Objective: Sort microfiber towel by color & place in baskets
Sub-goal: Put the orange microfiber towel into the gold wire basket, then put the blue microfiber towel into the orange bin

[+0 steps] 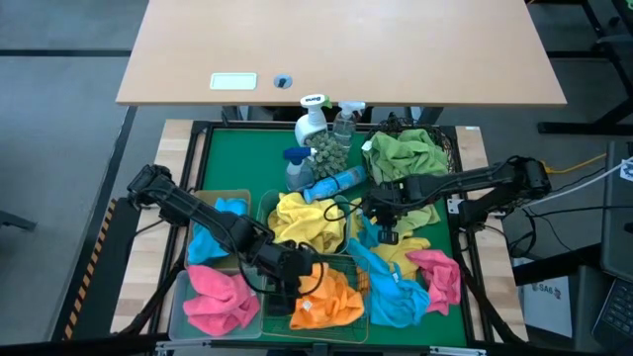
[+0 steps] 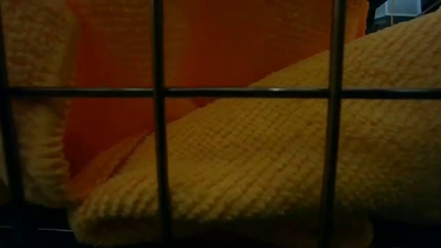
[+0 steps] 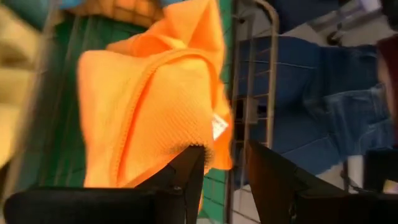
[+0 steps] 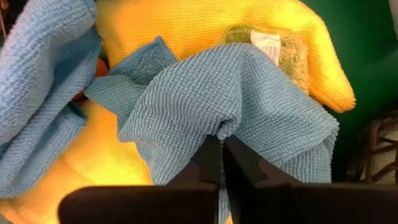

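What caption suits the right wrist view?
Right end effector shut, pinching a blue towel over yellow towels.

Towels and baskets fill the front and right of the green surface (image 1: 220, 158). 3 spray bottles (image 1: 321, 148) stand in the middle back.
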`<act>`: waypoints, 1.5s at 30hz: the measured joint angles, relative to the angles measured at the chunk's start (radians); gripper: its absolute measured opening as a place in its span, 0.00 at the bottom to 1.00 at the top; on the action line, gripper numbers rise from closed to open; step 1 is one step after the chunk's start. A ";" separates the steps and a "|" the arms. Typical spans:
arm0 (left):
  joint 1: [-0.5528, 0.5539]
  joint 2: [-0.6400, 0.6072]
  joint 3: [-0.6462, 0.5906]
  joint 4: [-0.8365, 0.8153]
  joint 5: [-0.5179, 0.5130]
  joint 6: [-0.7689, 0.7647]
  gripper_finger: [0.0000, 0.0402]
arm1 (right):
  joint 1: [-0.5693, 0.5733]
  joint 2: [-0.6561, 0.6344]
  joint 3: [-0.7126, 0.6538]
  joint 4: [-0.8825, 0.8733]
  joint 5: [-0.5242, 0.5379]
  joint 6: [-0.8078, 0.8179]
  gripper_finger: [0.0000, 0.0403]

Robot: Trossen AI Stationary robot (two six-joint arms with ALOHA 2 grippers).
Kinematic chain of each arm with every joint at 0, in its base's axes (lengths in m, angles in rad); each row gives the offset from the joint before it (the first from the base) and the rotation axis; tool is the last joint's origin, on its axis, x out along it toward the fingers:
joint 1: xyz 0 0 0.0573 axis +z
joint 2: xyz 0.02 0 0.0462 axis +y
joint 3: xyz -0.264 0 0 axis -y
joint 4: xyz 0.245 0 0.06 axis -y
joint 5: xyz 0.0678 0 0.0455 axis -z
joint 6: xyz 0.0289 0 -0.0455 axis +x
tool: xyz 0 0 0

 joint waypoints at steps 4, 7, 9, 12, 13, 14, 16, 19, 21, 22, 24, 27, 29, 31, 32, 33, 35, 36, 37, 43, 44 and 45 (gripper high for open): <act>0.001 -0.002 0.000 -0.065 -0.108 -0.078 0.28 | 0.000 0.000 0.000 -0.002 0.000 0.000 0.03; 0.010 0.008 0.002 -0.141 -0.104 -0.148 0.28 | 0.000 0.000 0.000 -0.012 0.000 0.000 0.03; 0.008 0.014 -0.001 -0.242 -0.089 -0.209 0.28 | 0.000 0.000 0.000 -0.023 0.000 0.000 0.02; 0.006 0.017 0.000 -0.341 -0.056 -0.272 0.28 | 0.000 0.000 0.000 -0.028 0.000 0.000 0.01; 0.004 0.017 0.000 -0.362 -0.055 -0.272 0.28 | 0.000 0.000 0.000 -0.027 0.000 0.000 0.01; 0.002 0.017 -0.001 -0.367 -0.063 -0.261 0.28 | 0.000 0.000 0.000 -0.027 0.000 0.000 0.02; -0.003 0.017 0.000 -0.342 -0.089 -0.222 0.28 | 0.000 0.000 0.006 -0.033 0.000 0.000 0.02; -0.004 0.017 0.000 -0.285 -0.119 -0.174 0.28 | 0.000 -0.003 0.042 -0.060 0.000 -0.005 0.01; 0.001 0.017 0.000 -0.239 -0.144 -0.150 0.28 | 0.000 -0.007 0.082 -0.102 0.000 -0.020 0.01; 0.006 0.017 0.000 -0.209 -0.165 -0.140 0.28 | 0.000 -0.011 0.104 -0.120 0.000 -0.026 0.01; 0.016 0.017 0.000 -0.142 -0.230 -0.106 0.28 | 0.000 -0.016 0.155 -0.160 0.000 -0.029 0.01; 0.031 0.017 0.000 -0.029 -0.379 -0.028 0.28 | 0.000 -0.025 0.229 -0.204 0.000 -0.037 0.01; 0.044 0.017 0.000 0.043 -0.488 0.044 0.28 | 0.000 -0.030 0.281 -0.222 0.000 -0.053 0.01; 0.059 0.017 0.000 0.111 -0.583 0.129 0.28 | 0.001 -0.032 0.331 -0.231 0.000 -0.055 0.01; 0.066 0.017 0.000 0.142 -0.619 0.174 0.28 | 0.001 -0.032 0.353 -0.232 0.000 -0.055 0.01; 0.074 0.017 0.000 0.173 -0.650 0.220 0.28 | 0.001 -0.032 0.378 -0.230 0.000 -0.058 0.01; 0.091 0.017 0.000 0.229 -0.669 0.309 0.28 | 0.001 -0.032 0.420 -0.230 0.000 -0.078 0.01; 0.100 0.017 0.000 0.249 -0.668 0.349 0.28 | 0.001 -0.032 0.440 -0.229 0.000 -0.086 0.01; 0.109 0.018 0.000 0.270 -0.662 0.383 0.28 | 0.001 -0.032 0.457 -0.227 0.000 -0.094 0.01; 0.163 0.018 0.000 0.335 -0.653 0.491 0.28 | 0.001 -0.033 0.519 -0.224 -0.005 -0.104 0.01; 0.172 0.018 0.000 0.341 -0.652 0.502 0.28 | 0.001 -0.033 0.523 -0.218 -0.017 -0.105 0.01; 0.181 0.018 0.000 0.347 -0.647 0.510 0.28 | 0.001 -0.033 0.525 -0.208 -0.035 -0.107 0.01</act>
